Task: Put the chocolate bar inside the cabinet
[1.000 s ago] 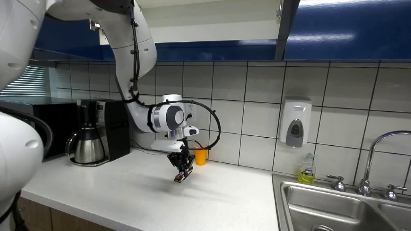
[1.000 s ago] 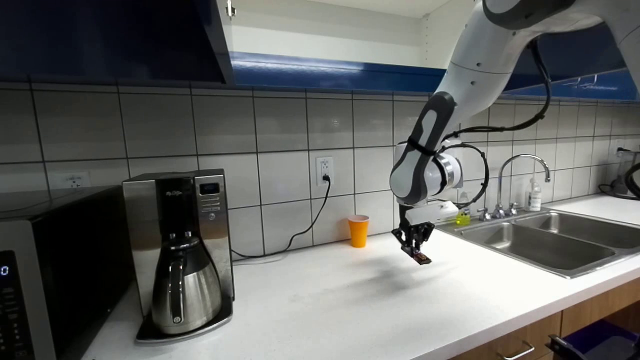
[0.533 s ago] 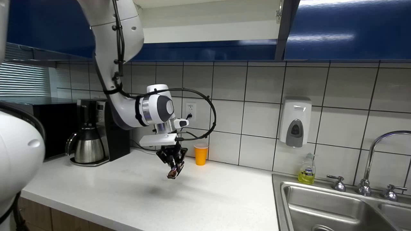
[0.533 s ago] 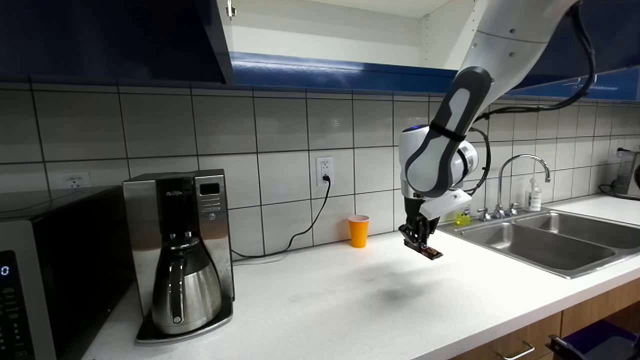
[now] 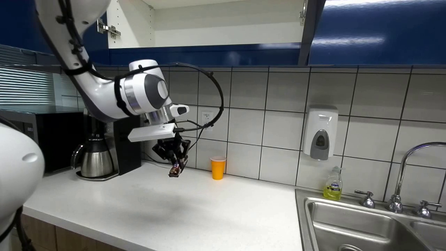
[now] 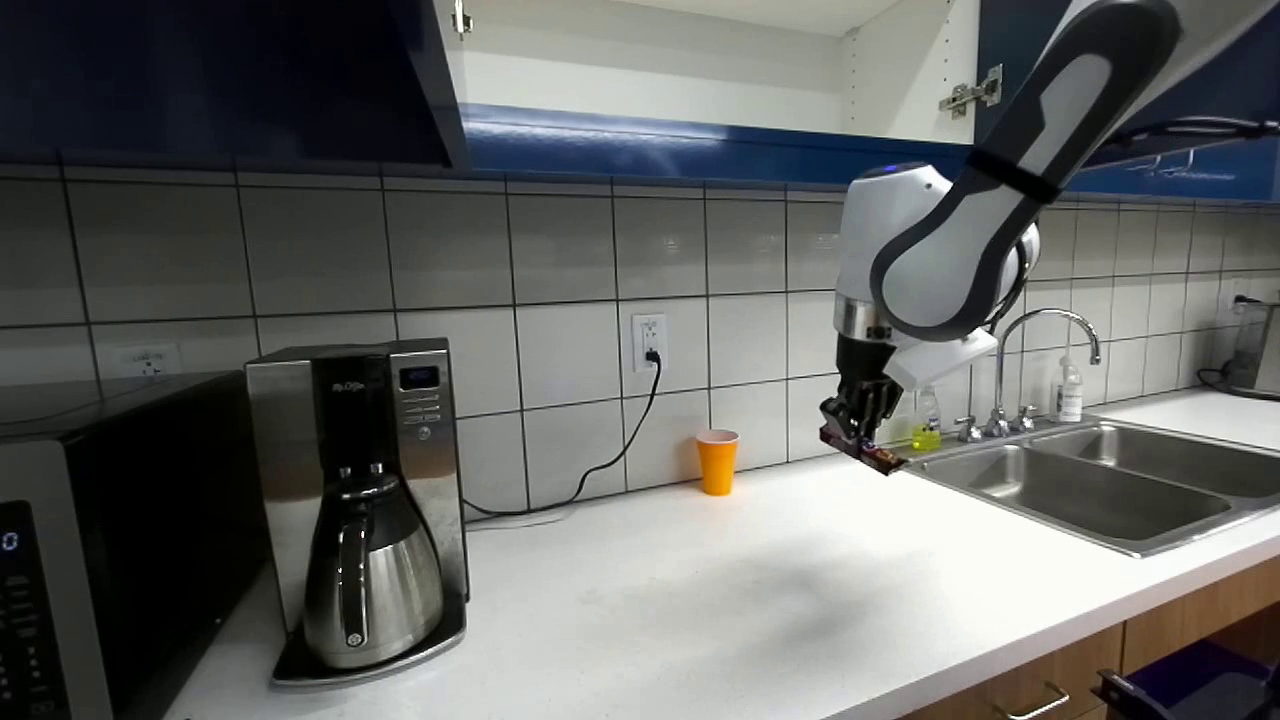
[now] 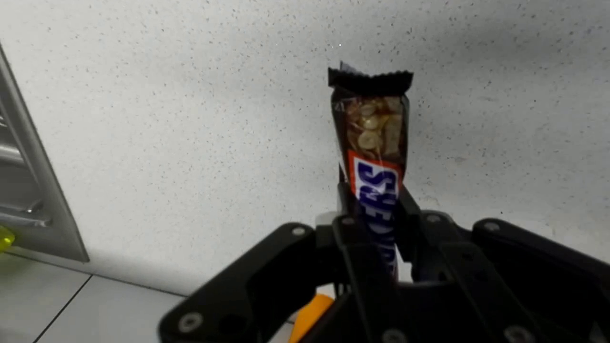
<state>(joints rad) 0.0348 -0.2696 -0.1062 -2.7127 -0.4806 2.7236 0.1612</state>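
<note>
The chocolate bar (image 7: 371, 128) is a dark brown wrapped bar with a white, red and blue label. My gripper (image 7: 374, 202) is shut on it, a finger on each side; the bar's far end sticks out past the fingertips and its near end is partly hidden by the fingers. In both exterior views the gripper (image 5: 178, 162) (image 6: 858, 430) holds the bar (image 5: 175, 170) (image 6: 882, 460) tilted, above the counter. The wall cabinet (image 5: 226, 33) (image 6: 650, 70) stands open above and behind the gripper, with a white interior and a blue lower edge.
The open blue doors (image 5: 376, 35) (image 6: 200, 80) stick out beside the cabinet opening. An orange cup (image 5: 218, 168) stands by the tiled wall. A coffee maker (image 6: 350, 500) and a microwave (image 6: 120, 540) stand on the counter (image 6: 640, 620). A sink (image 5: 348, 223) and a soap dispenser (image 5: 320, 132) are on the opposite side.
The arm has raised the gripper with the bar higher above the counter. It has moved left in one exterior view and right in the other. The bar stays held.
</note>
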